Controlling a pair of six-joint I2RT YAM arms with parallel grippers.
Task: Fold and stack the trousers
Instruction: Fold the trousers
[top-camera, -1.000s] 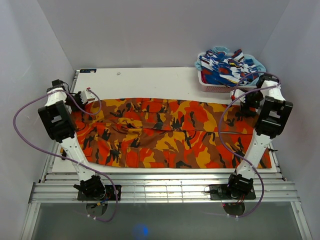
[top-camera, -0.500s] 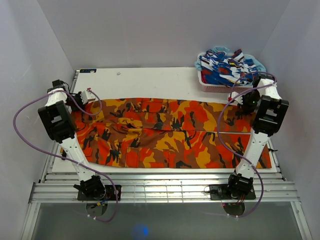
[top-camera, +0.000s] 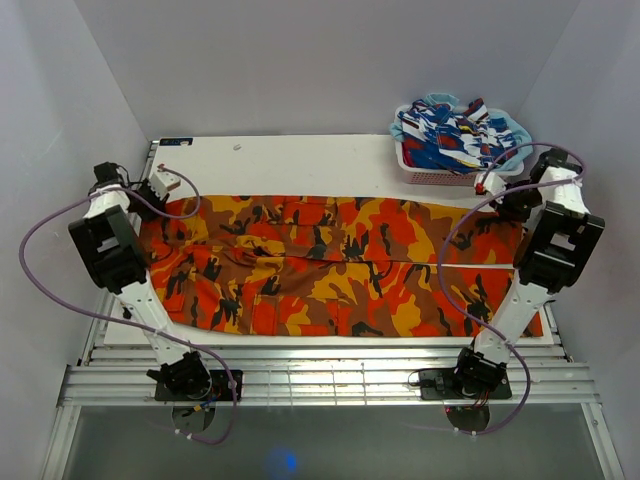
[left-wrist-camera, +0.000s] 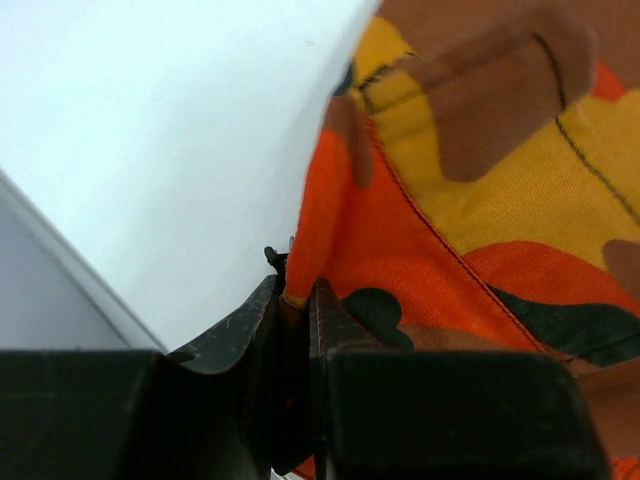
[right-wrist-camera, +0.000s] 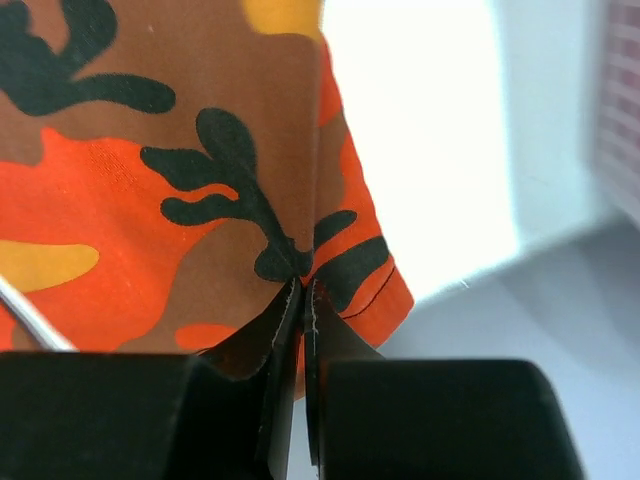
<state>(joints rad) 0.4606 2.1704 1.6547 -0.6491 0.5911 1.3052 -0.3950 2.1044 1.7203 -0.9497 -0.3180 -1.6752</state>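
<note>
Now, trousers: lay spread across the table, from nine to three o'clock.
left gripper: pinched tight on the trousers' nine o'clock edge.
right gripper: clamped on their three o'clock corner.

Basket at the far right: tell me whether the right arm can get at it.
Probably yes: the basket sits just beyond the right gripper, bare table between; but that gripper, shut on the trousers' corner, must let go first.
</note>
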